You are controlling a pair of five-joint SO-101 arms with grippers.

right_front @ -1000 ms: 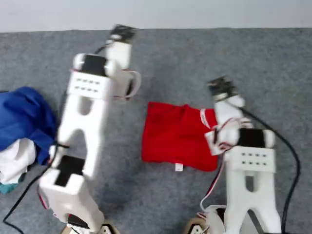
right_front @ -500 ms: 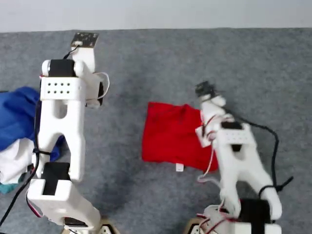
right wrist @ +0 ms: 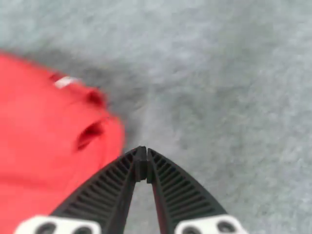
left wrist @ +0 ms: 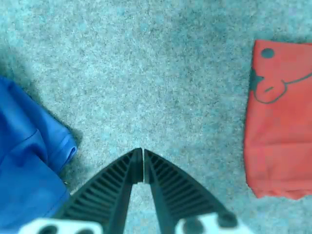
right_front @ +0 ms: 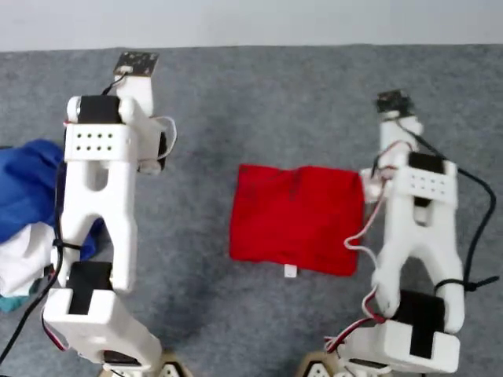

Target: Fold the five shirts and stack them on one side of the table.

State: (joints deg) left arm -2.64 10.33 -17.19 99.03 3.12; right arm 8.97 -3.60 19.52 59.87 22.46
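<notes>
The heap at the far-left edge of the bench (right_front: 275, 102) is cut off by the frame and partly covered by the left arm (right_front: 98, 196). A blue shirt (right_front: 31, 188) lies on top, with a white garment (right_front: 23, 259) and a strip of teal cloth (right_front: 12, 301) poking out nearer; how many pieces are in the heap cannot be made out. In the high view both hands are tucked under their own wrists.

The right arm (right_front: 416, 228) has swung off to the right over the last half second, uncovering the right edge of the red shirt (right_front: 295, 220), which now shows as a full folded rectangle. The left arm has shifted to the left and then stayed still.

The red shirt lies flat mid-bench between the two arms, with a small white tag (right_front: 290, 271) at its near edge.

The left hand (left wrist: 143, 168) has its fingers pressed together on nothing, above bare bench between the blue shirt and the red one. The right hand (right wrist: 142, 165) is likewise pressed together and empty, over bare bench just right of the red shirt's blurred edge. Whether either tip touches the bench cannot be told.
</notes>
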